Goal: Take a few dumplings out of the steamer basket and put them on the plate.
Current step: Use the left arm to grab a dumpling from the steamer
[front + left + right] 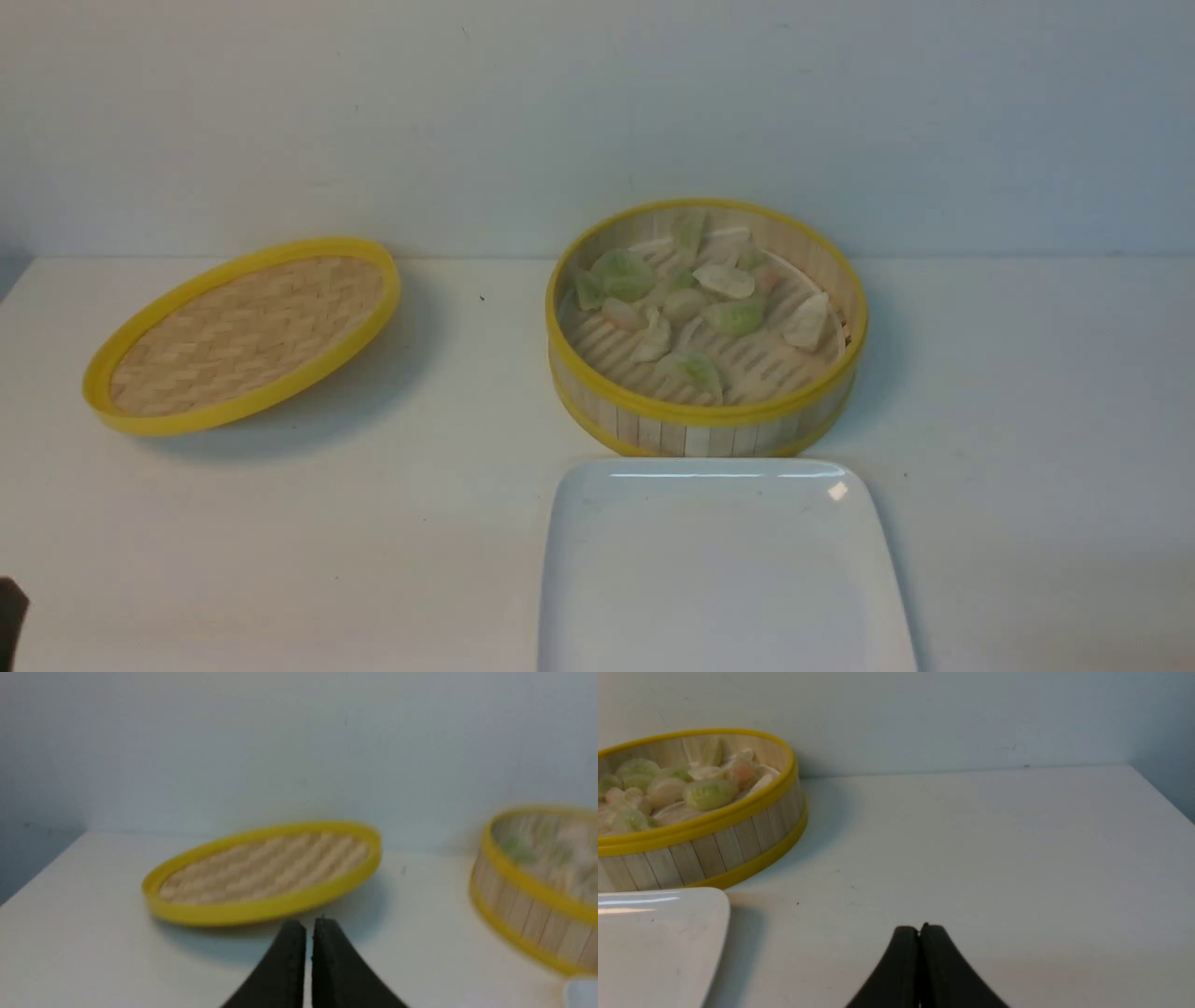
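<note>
Front view: slatted bamboo steamer basket (707,436)

A: What is on the white table (1027,420)?
B: Three things. A round woven lid (245,334) with a yellow rim sits on the left, well apart from the others.
A: And in the middle?
B: The steamer basket (702,431). The white plate (728,579) lies just in front of it, nearly touching.
</note>
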Robot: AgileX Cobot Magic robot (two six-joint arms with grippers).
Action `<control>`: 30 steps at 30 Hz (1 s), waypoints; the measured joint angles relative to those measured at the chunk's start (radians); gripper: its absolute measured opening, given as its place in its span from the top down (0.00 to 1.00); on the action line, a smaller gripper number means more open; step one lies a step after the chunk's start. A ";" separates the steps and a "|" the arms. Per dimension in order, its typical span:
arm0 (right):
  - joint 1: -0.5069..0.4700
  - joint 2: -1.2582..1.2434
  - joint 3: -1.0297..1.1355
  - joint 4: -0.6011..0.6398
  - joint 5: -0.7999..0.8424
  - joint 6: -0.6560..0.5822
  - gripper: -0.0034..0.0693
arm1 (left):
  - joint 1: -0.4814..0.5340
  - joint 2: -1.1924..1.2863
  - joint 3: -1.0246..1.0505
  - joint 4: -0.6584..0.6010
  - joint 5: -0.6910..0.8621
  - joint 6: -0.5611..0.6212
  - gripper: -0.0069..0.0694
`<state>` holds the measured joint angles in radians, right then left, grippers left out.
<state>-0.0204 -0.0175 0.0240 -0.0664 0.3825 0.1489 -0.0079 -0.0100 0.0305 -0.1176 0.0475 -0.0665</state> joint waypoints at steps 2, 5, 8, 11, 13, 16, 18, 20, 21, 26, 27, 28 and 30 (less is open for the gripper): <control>0.000 0.000 0.000 0.000 0.000 0.000 0.97 | 0.000 0.000 0.000 -0.039 -0.071 -0.019 0.90; 0.000 0.000 0.000 0.000 0.000 0.000 0.97 | 0.000 0.000 0.000 -0.080 -0.187 -0.035 0.90; 0.000 0.000 0.000 0.000 0.000 0.000 0.97 | 0.000 0.000 0.000 -0.089 -0.261 -0.039 0.90; 0.000 0.000 0.000 0.006 -0.011 0.003 0.97 | 0.000 0.000 0.000 -0.089 -0.374 -0.056 0.90; 0.000 0.000 0.005 0.040 -0.061 0.022 0.97 | 0.000 0.000 0.000 -0.089 -0.450 -0.076 0.90; 0.000 0.000 0.006 0.166 -0.195 0.091 0.97 | 0.000 0.000 -0.032 -0.089 -0.483 -0.135 0.90; 0.000 0.000 0.006 0.212 -0.259 0.127 0.97 | 0.000 0.000 -0.080 -0.089 -0.465 -0.164 0.90; 0.000 0.000 0.006 0.315 -0.359 0.188 0.97 | 0.000 0.016 -0.199 -0.089 -0.380 -0.203 0.90; 0.000 0.000 0.006 0.346 -0.382 0.201 0.97 | 0.000 0.039 -0.264 -0.087 -0.320 -0.205 0.90; 0.000 0.000 0.006 0.394 -0.417 0.196 0.97 | 0.000 0.257 -0.598 -0.030 0.092 -0.164 0.90; 0.000 0.000 0.006 0.394 -0.417 0.188 0.97 | 0.000 0.303 -0.660 -0.021 0.182 -0.151 0.90; 0.000 0.000 0.006 0.395 -0.417 0.182 0.97 | 0.000 0.389 -0.730 -0.018 0.292 -0.126 0.90; 0.000 0.000 0.006 0.401 -0.422 0.179 0.97 | 0.000 0.507 -0.825 -0.028 0.457 -0.093 0.90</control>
<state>-0.0204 -0.0175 0.0295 0.3344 -0.0396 0.3278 -0.0079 0.4969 -0.7944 -0.1454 0.5046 -0.1592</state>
